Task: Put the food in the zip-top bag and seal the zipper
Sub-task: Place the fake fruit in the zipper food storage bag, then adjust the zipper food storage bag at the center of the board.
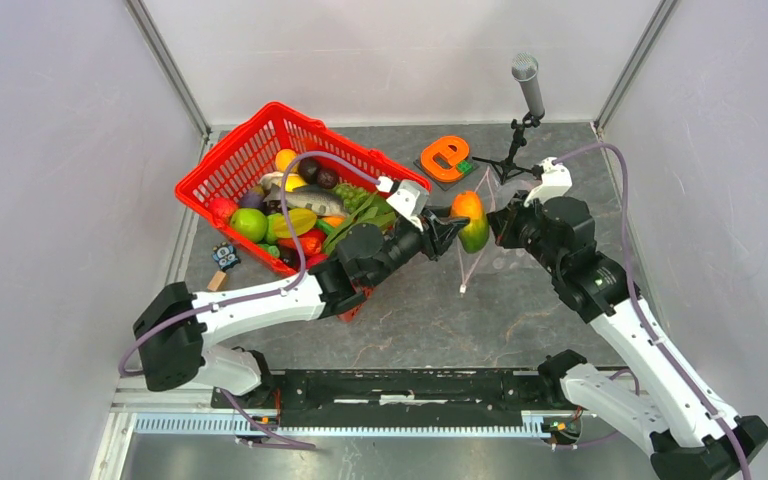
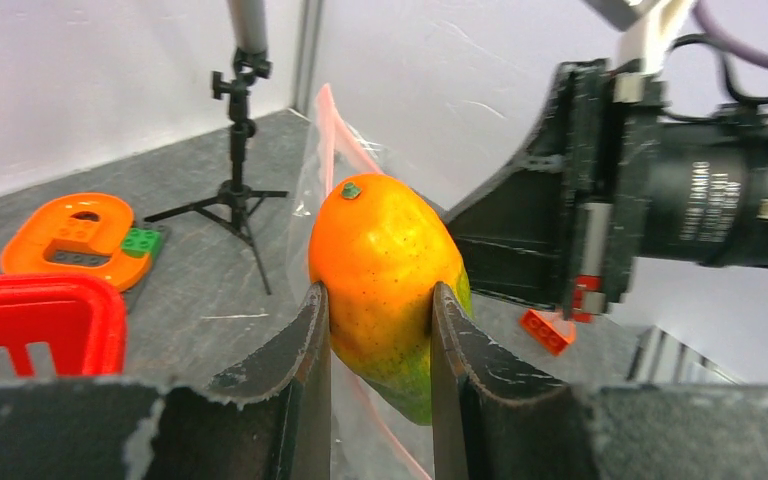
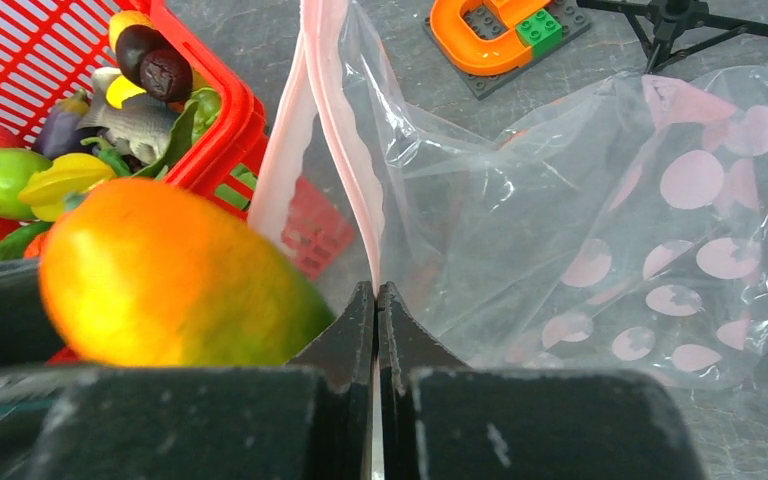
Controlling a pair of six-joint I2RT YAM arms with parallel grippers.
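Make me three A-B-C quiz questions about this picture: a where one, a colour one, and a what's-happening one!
1. The red basket stands by the: A) left arm B) right arm C) microphone
2. The dots on the bag are: A) blue B) pink C) black
3. The mango is: A) in the basket B) in the bag C) between the left fingers
1 A, it sits at the left of the top view. 2 B, pale pink rounds on clear plastic. 3 C, both fingers press its sides.
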